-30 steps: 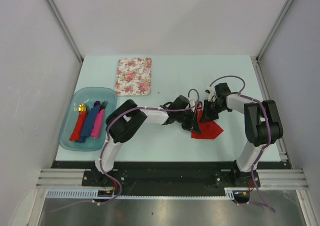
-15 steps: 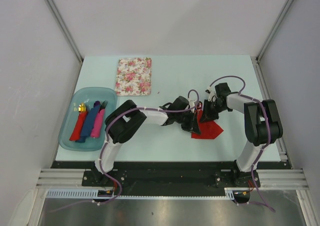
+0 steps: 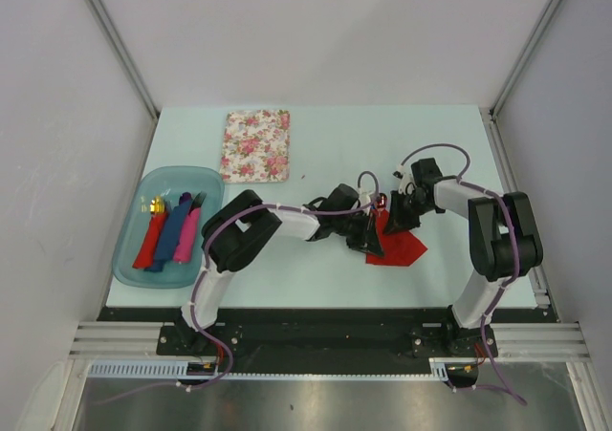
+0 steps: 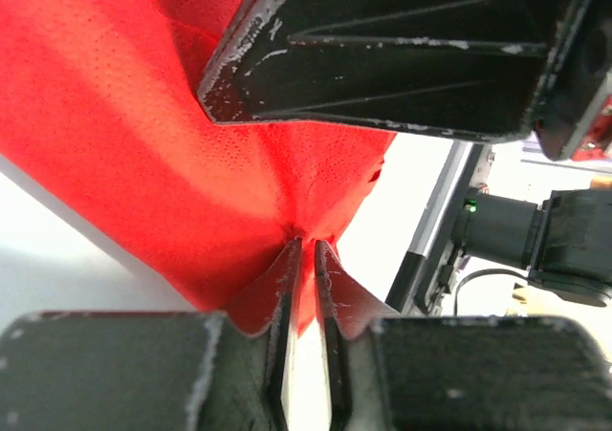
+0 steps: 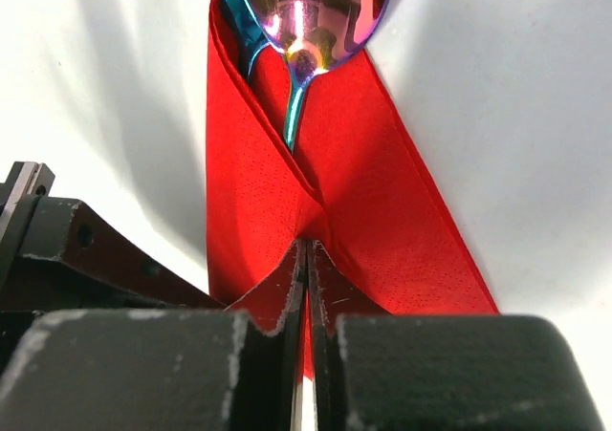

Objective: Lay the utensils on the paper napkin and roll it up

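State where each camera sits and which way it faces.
Top: above and behind the bases, facing down on the table; both arms show, left gripper and right gripper at the napkin.
Left wrist: on the left arm, facing along its fingers, shut on the napkin.
Right wrist: likewise on the right arm; the spoon lies beyond.
All three share the napkin.

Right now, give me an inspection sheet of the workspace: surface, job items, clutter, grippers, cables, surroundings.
Surface: pale green table, flat.
Job's things: red napkin folded over the spoon; blue fork beside it.
Clutter: floral tray; blue bin holding three rolls.
Grippers: left gripper and right gripper both pinch the napkin.
Cables: purple cables run along both arms.
Surroundings: grey walls.
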Robot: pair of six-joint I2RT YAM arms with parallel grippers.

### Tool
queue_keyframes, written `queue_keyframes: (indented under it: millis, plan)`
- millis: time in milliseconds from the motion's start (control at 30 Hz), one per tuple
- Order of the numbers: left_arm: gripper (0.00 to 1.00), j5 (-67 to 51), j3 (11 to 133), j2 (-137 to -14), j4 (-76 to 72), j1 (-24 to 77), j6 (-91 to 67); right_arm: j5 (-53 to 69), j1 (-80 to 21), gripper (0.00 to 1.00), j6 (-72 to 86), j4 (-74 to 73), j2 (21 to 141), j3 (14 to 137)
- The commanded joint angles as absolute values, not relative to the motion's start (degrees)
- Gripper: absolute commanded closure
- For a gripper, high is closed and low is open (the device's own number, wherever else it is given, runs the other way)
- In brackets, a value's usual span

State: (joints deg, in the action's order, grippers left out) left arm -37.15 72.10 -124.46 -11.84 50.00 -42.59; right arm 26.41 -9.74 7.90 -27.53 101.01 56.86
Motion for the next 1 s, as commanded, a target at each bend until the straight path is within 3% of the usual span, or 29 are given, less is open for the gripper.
queue_keyframes:
  millis: [0,133,300,667,967]
  plan:
    - [0.81,-40.42,68.30,-124.72,-16.60,49.92,-45.52,23.47,-10.28,0.97,6.07,-26.19,103.53,55.81]
    - [0.72,-43.41,63.82,-122.79,-27.13,48.69,-50.70,22.50,-10.28,0.98,5.63,-25.67,104.24,55.72]
    - [0.69,-44.73,59.86,-120.59,-36.38,47.03,-55.36,22.15,-10.28,0.99,5.27,-25.49,104.15,55.63]
    - [0.72,-46.84,58.97,-123.31,-49.81,47.02,-63.80,22.76,-10.20,0.99,5.54,-25.75,103.54,55.99]
    - [0.76,-45.00,60.29,-126.46,-46.85,47.55,-63.81,22.94,-10.28,0.99,5.80,-26.02,103.18,56.25]
